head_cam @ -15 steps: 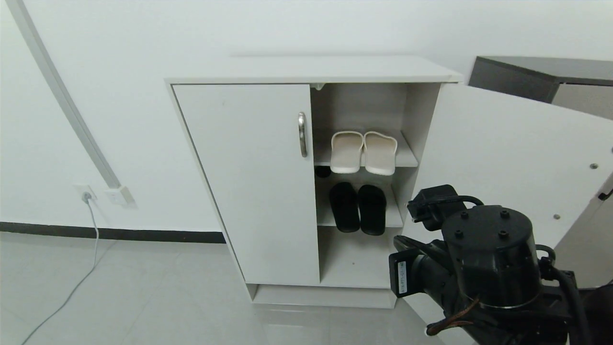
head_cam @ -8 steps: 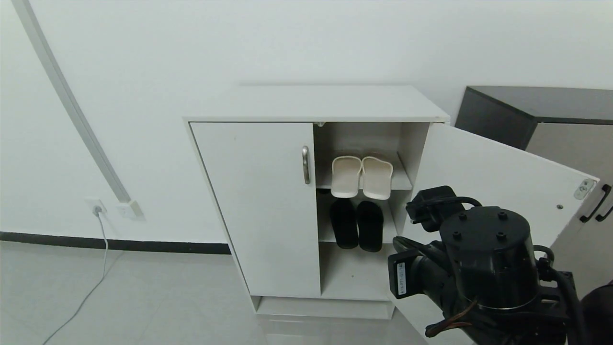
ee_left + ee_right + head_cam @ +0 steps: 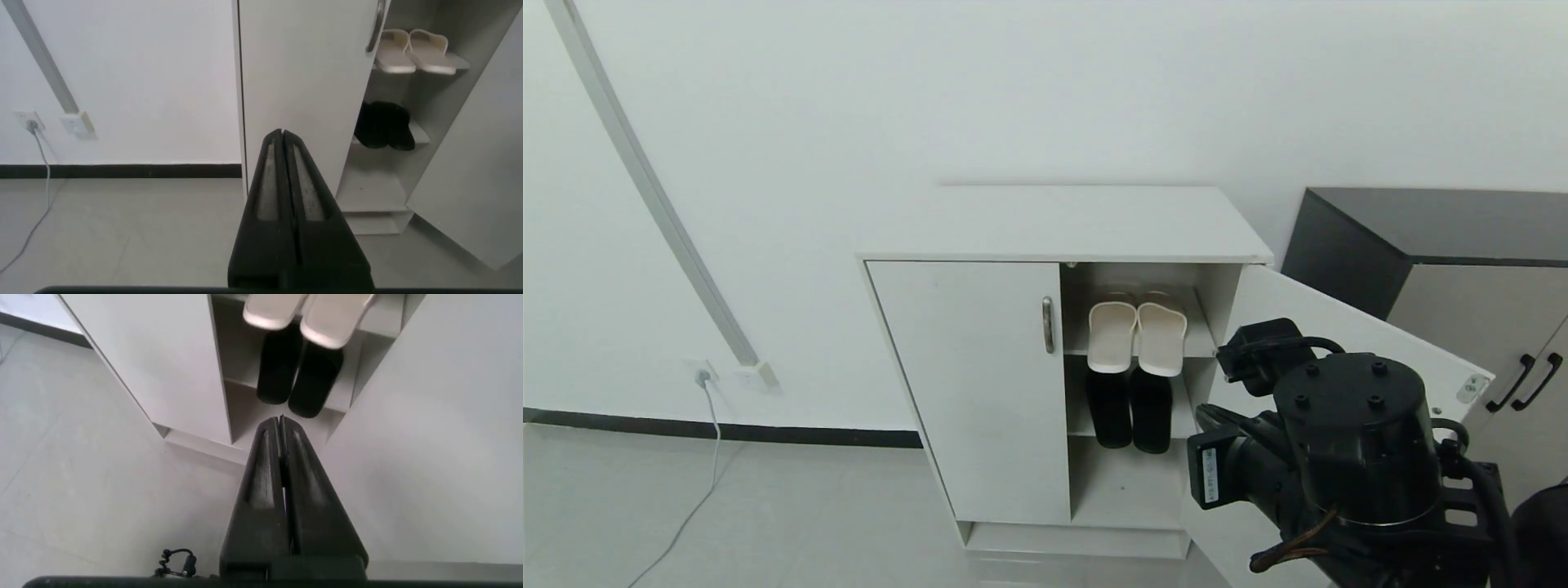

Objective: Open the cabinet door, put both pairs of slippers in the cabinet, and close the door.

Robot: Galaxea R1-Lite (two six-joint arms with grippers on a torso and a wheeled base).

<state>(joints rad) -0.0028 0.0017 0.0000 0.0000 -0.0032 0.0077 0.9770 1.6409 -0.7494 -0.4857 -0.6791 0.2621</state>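
The white cabinet (image 3: 1094, 220) stands against the wall. Its left door (image 3: 968, 384) is closed and its right door (image 3: 1347, 339) swings open toward me. A white pair of slippers (image 3: 1137, 336) rests on the upper shelf, and a black pair (image 3: 1131, 408) lies on the shelf below. My right arm (image 3: 1347, 457) hangs in front of the open door. My right gripper (image 3: 282, 422) is shut and holds nothing, a short way out from the black slippers (image 3: 298, 371). My left gripper (image 3: 283, 133) is shut and holds nothing, facing the closed left door (image 3: 302, 73).
A dark grey cabinet (image 3: 1437, 237) with black handles (image 3: 1515, 384) stands just right of the open door. A wall socket with a grey cable (image 3: 707, 380) sits at the left above the black skirting. The tiled floor (image 3: 727, 514) to the left is open.
The whole head picture has shifted: the cabinet now looks smaller and lower, so the camera has drawn back. Slippers and right arm hold their places.
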